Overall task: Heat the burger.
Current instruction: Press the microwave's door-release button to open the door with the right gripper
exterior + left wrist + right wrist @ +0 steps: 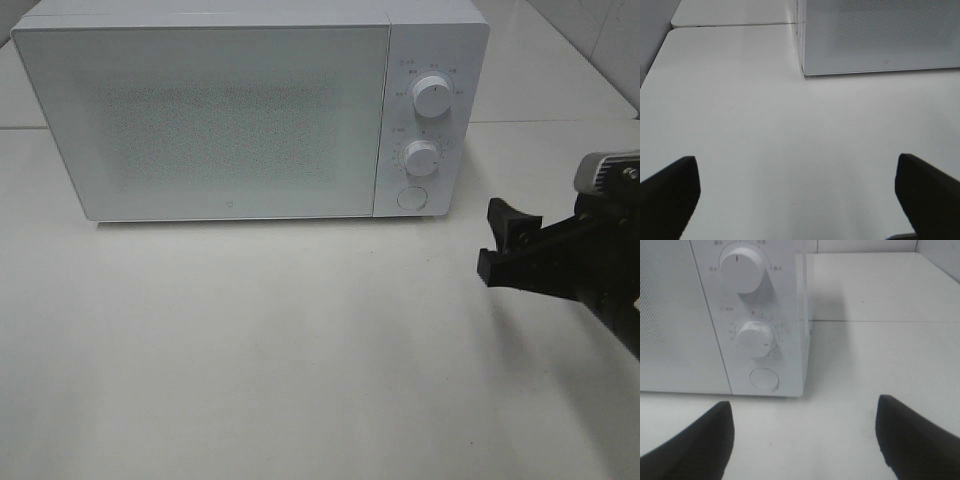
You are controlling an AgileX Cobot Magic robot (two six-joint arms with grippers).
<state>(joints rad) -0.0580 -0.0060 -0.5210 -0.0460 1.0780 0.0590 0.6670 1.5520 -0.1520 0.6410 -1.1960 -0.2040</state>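
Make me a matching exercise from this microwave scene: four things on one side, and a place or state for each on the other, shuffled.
Things:
1. microwave door
2. upper knob
3. round button
4. right hand

Places or states:
A. lowest on the control panel
B. open, holding nothing
C. shut
D. highest on the control panel

Pairs: 1-C, 2-D, 3-A, 4-B

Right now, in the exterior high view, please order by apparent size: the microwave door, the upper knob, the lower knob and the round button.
1. microwave door, by far the largest.
2. upper knob and lower knob: nearly alike, so I do not rank them.
3. round button, slightly smaller than either knob.
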